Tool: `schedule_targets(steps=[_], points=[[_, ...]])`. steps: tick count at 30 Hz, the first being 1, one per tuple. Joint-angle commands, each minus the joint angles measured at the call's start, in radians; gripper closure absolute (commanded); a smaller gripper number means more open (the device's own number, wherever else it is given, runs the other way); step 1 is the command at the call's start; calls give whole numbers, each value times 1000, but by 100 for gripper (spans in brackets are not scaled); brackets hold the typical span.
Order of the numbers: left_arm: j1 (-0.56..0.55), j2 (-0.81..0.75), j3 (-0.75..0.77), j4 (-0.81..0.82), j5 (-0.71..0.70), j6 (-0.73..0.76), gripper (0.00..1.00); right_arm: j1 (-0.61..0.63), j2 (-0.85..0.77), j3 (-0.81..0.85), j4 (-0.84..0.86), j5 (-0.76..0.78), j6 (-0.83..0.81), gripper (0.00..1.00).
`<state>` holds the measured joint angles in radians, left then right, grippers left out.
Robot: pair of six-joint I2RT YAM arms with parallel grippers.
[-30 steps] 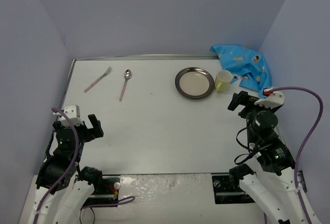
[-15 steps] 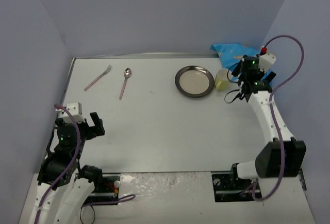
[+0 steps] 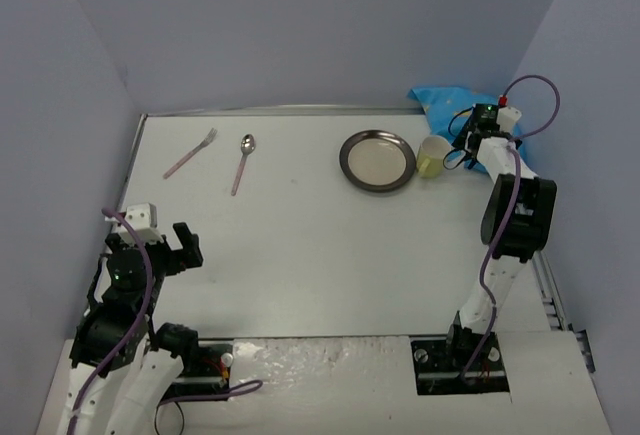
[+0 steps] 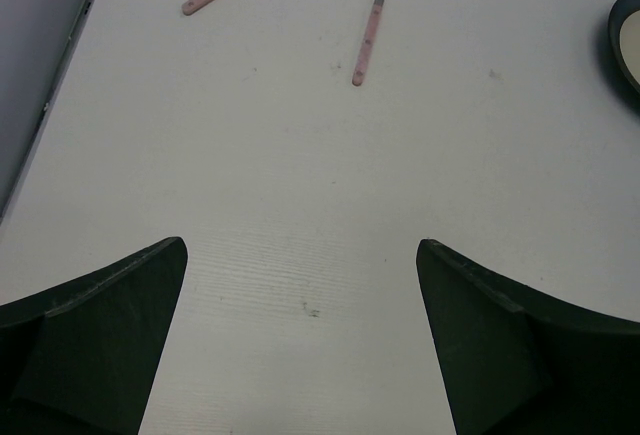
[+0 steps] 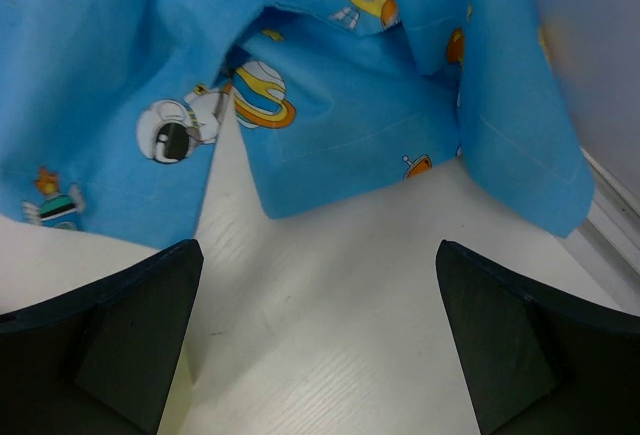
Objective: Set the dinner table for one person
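I see the dinner table (image 3: 300, 245) as a big white top with a thin metal edge, carrying everything in the scene. My left gripper (image 4: 300, 247) hovers above its near left part, fingers spread wide and holding nothing. My right gripper (image 5: 317, 253) is stretched out to the far right corner, fingers likewise wide and empty, poised over the edge of the crumpled blue cartoon-printed cloth (image 5: 350, 115) lying there. A pale yellow-green cup (image 3: 433, 156) stands just left of that gripper, just beside a round metal plate (image 3: 377, 160). At the far left lie a pink-handled spoon (image 3: 243, 163) and a pink-handled fork (image 3: 190, 153), near each other but apart.
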<state>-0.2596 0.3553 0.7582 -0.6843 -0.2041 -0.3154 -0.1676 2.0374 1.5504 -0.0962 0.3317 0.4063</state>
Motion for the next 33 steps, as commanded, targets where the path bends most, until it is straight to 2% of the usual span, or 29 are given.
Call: schedule_targets(steps=[1,13,19,23,24,26,29,31,32,33], points=[[10,17,24,42,-24,7,3,-34,39,79,84,-37,-47,0],[10,24,21,43,-45,10,3,-56,171,49,188,-86,-106,2],[11,30,21,40,-47,6,3,-67,195,29,243,-110,-126,9],[11,30,21,40,-46,6,3,-77,191,13,279,-123,-150,21],[11,30,21,40,-47,6,3,-85,191,12,280,-137,-146,27],[11,31,21,40,-47,6,3,-93,186,6,283,-143,-139,49],[11,30,21,40,-47,4,3,-95,154,-5,294,-136,-153,74],[10,28,20,40,-44,4,3,-95,120,-6,297,-129,-167,87],[11,28,20,40,-44,6,3,-95,115,-6,297,-128,-172,88],[11,27,20,41,-44,6,3,-95,82,-7,296,-121,-175,94]])
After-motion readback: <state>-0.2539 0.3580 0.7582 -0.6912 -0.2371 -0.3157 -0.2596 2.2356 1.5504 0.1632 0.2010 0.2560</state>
